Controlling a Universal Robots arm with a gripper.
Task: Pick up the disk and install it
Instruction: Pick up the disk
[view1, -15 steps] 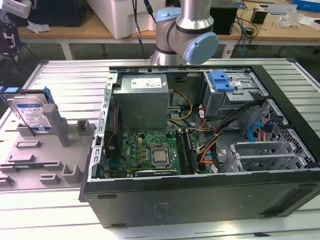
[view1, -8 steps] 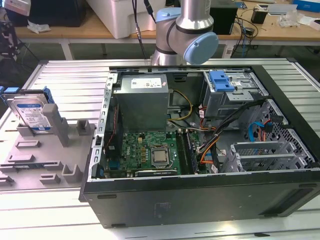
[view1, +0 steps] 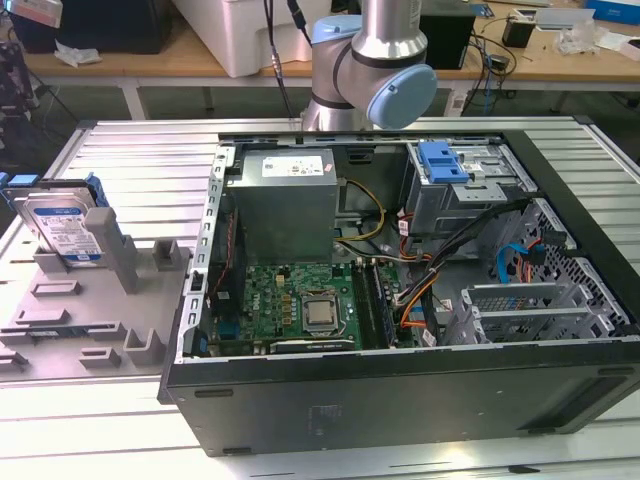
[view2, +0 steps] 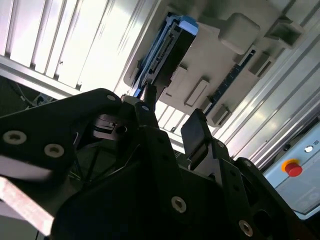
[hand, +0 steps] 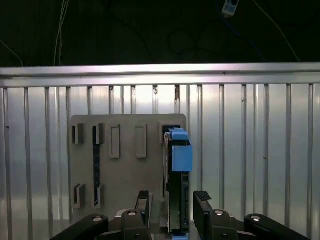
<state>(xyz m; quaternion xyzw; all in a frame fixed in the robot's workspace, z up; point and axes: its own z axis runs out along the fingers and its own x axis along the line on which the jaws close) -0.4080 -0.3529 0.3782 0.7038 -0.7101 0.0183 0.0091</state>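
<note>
disk, a flat rectangular silver hard drive with a white-and-blue label and a blue plastic bracket round its edges, stands on edge in a slot of a pale grey plastic holder plate at the exterior view's left, its label facing the camera. the plate lies on a ribbed silver metal table, well apart from the drive cage inside the open black computer case at the exterior view's right, so the disk is not yet installed.

black two-fingered gripper has its jaws spread apart and holds nothing. in the first wrist view the two dark fingers frame the near end of the disk, one on each side, with a clear gap on one side and a narrower one on the other; whether either pad touches the bracket cannot be told. in the second wrist view the gripper points toward the disk, seen edge-on in the holder plate, with one fingertip close to the disk's near end.

silver and light blue robot arm rises behind the case in the exterior view.
</note>
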